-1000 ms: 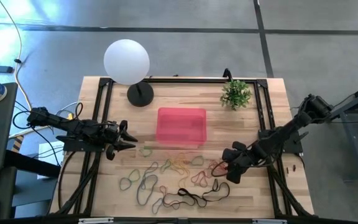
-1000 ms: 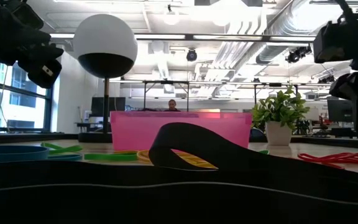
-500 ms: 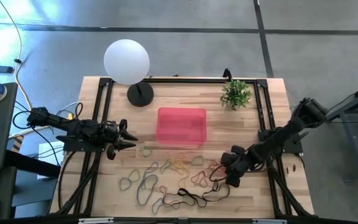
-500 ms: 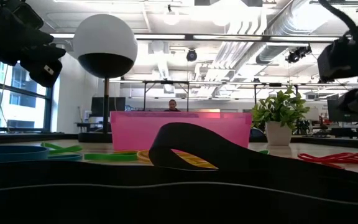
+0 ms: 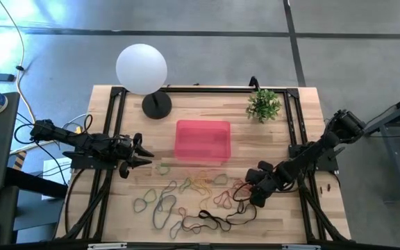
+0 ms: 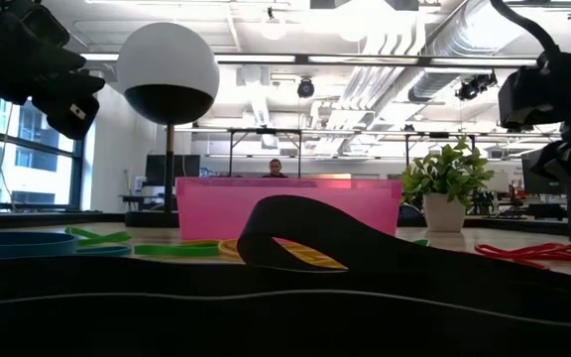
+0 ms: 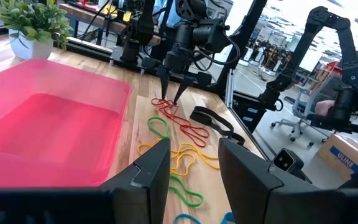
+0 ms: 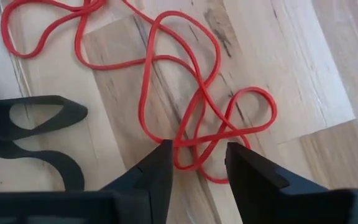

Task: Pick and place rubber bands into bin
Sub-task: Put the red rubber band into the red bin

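Several rubber bands (image 5: 189,198) in red, yellow, green and black lie loose on the wooden table, near its front edge. The pink bin (image 5: 202,141) stands behind them at mid-table. My right gripper (image 8: 197,149) is open and points steeply down over a tangle of red bands (image 8: 185,81) at the heap's right end. Its fingertips stand on either side of crossing red strands (image 8: 194,144). My left gripper (image 7: 194,177) is open and level above the table's left side (image 5: 141,154), with nothing between its fingers. My right gripper comes at the red bands from above with one fingertip (image 8: 165,149) on each side of the crossing strands. The bands lie flat and slack on the table. Whether the fingertips touch the bands or the wood, I cannot tell.
A white globe lamp (image 5: 142,68) stands at the back left and a small potted plant (image 5: 263,104) at the back right. A wide black band (image 6: 305,228) lies close to the low camera. Black frame rails (image 5: 298,146) run along the table's sides.
My right gripper has come down toward the red bands and a little toward the table's left. The bands have not moved.
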`<move>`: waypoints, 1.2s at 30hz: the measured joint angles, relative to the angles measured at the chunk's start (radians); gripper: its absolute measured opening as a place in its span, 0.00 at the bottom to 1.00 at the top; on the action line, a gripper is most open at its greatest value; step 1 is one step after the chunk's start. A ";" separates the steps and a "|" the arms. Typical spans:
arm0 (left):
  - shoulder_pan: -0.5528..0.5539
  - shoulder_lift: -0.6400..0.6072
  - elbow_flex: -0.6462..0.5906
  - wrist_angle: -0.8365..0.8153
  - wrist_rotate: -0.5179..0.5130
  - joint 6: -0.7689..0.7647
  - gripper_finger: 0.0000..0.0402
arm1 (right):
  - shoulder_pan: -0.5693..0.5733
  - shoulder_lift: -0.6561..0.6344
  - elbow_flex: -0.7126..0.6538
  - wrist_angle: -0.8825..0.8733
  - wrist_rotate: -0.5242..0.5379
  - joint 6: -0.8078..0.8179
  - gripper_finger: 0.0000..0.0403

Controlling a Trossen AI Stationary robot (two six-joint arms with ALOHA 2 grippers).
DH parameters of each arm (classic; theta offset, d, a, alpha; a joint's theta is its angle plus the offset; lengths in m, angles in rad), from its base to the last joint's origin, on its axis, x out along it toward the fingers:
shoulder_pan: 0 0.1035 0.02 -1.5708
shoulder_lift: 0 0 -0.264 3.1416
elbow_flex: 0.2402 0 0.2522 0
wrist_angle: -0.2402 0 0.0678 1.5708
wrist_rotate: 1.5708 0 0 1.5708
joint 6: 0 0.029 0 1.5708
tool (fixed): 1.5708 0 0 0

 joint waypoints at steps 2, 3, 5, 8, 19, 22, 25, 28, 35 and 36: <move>0.000 0.000 0.000 0.000 0.000 0.000 0.31 | -0.004 0.000 0.000 0.000 -0.005 0.000 0.32; 0.000 0.000 0.000 0.000 0.000 0.000 0.31 | -0.007 0.000 -0.004 0.005 -0.010 0.000 0.32; 0.000 0.000 0.000 0.000 0.000 0.000 0.31 | -0.009 0.000 -0.018 0.021 -0.028 0.001 0.30; 0.000 0.000 0.000 0.000 0.000 0.000 0.31 | -0.015 -0.002 -0.042 0.064 -0.054 0.010 0.29; 0.000 0.000 0.000 0.000 0.000 0.000 0.31 | -0.015 -0.008 -0.048 0.074 -0.101 0.026 0.02; 0.000 0.000 0.000 0.000 -0.001 0.000 0.31 | -0.014 -0.031 -0.035 0.022 -0.122 0.049 0.04; 0.000 0.000 0.000 0.001 -0.008 0.000 0.31 | -0.014 -0.063 0.023 -0.078 -0.109 0.040 0.02; 0.000 0.000 0.000 0.004 -0.026 0.000 0.31 | -0.014 -0.096 0.096 -0.207 -0.070 -0.006 0.01; 0.000 0.000 0.000 0.011 -0.056 0.005 0.31 | -0.046 -0.135 0.345 -0.505 0.081 -0.136 0.01; 0.000 0.000 0.000 0.011 -0.060 0.007 0.31 | -0.054 -0.136 0.387 -0.535 0.113 -0.162 0.01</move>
